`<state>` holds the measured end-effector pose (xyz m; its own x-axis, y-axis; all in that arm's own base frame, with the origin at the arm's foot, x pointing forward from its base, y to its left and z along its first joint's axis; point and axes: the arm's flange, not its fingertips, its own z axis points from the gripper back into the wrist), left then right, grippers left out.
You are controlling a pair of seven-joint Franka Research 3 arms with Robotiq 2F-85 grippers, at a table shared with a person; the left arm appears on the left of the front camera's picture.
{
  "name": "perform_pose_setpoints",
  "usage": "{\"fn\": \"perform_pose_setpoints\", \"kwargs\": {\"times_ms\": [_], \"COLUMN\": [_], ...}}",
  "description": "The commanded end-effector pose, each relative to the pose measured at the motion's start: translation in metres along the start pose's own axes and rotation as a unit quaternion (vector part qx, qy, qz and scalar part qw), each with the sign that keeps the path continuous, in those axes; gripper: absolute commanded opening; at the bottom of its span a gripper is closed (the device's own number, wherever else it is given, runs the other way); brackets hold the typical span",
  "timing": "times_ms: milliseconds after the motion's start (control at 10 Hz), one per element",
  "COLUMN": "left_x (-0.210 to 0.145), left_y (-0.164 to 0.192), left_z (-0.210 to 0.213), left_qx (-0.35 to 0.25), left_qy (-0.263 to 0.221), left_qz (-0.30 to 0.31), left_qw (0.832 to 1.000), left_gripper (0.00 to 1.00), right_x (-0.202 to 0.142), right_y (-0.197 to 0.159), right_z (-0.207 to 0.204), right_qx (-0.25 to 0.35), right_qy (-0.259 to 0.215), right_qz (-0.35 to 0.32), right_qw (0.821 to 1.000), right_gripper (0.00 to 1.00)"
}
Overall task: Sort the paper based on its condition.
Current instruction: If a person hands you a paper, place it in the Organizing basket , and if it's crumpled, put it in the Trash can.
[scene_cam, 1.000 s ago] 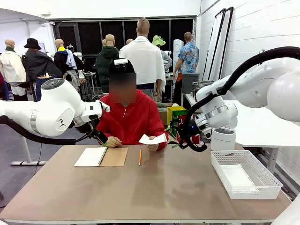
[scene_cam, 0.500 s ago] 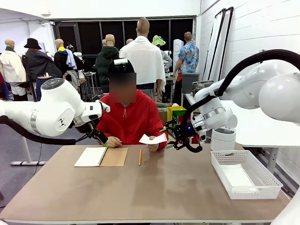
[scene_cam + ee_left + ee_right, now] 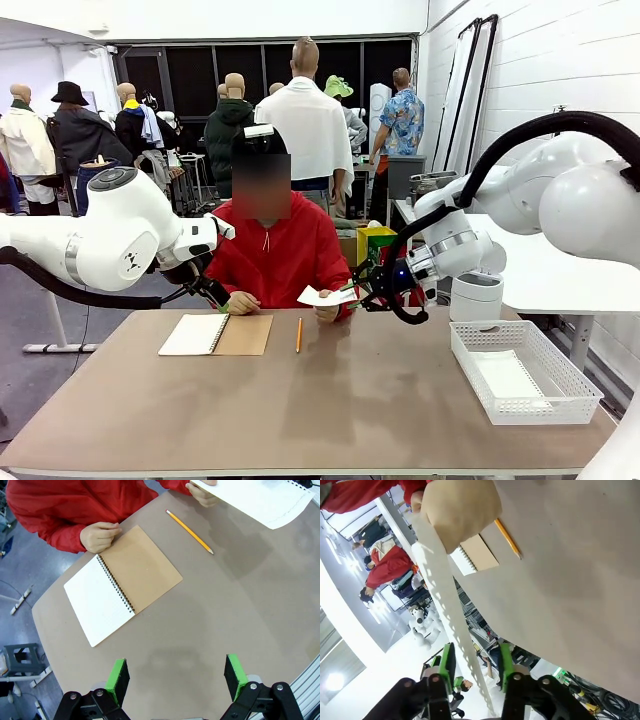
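1 paper sheet, held up by the person's hand at the far side, mid-table; thin, floppy, tears easily, so pinch its free right edge. Right gripper fingers straddle that edge w/ gaps, not clamped; left gripper fingers wide apart, nothing between.

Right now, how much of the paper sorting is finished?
Done: one sheet seems to lie in the white basket. In hand: the person holds out another paper, and the right hand has its fingers either side of the paper's edge, closing on it. Left: carrying it off to its place. The left hand is open, holding nothing.
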<state>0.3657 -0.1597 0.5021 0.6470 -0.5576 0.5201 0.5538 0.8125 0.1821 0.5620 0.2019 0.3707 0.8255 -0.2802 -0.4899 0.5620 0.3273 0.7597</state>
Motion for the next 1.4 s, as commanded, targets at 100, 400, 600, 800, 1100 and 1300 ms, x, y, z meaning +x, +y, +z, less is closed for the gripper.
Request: {"fn": "perform_pose_setpoints", "kwargs": {"times_ms": [100,400,600,800,1100,1300], "left_x": [-0.001,-0.001,-0.001,-0.001,-0.001,-0.001], "left_y": [0.001,0.001,0.001,0.001,0.001,0.001], "left_z": [-0.001,-0.001,-0.001,-0.001,-0.001,-0.001], "left_qx": [-0.001,-0.001,-0.001,-0.001,-0.001,-0.001], "left_qy": [-0.002,-0.002,-0.002,-0.002,-0.002,-0.002], "left_qz": [-0.003,-0.003,-0.003,-0.003,-0.003,-0.003], "left_qw": [1.0,1.0,1.0,1.0,1.0,1.0], "left_gripper": [1.0,1.0,1.0,1.0,1.0,1.0], "right_x": [0.007,0.003,-0.006,-0.015,-0.047,-0.067], "right_y": [0.003,0.005,0.007,0.008,0.014,0.016], "right_z": [-0.008,-0.007,-0.004,0.002,0.03,0.059], "right_qx": [0.019,0.019,0.016,0.016,-0.031,-0.147], "right_qy": [-0.003,-0.001,0.017,0.032,0.019,-0.032], "right_qz": [-0.005,0.01,0.024,0.041,0.107,0.176], "right_qw": [1.0,1.0,0.999,0.999,0.994,0.973], "right_gripper": [0.0,0.0,0.0,0.0,0.0,0.0]}}
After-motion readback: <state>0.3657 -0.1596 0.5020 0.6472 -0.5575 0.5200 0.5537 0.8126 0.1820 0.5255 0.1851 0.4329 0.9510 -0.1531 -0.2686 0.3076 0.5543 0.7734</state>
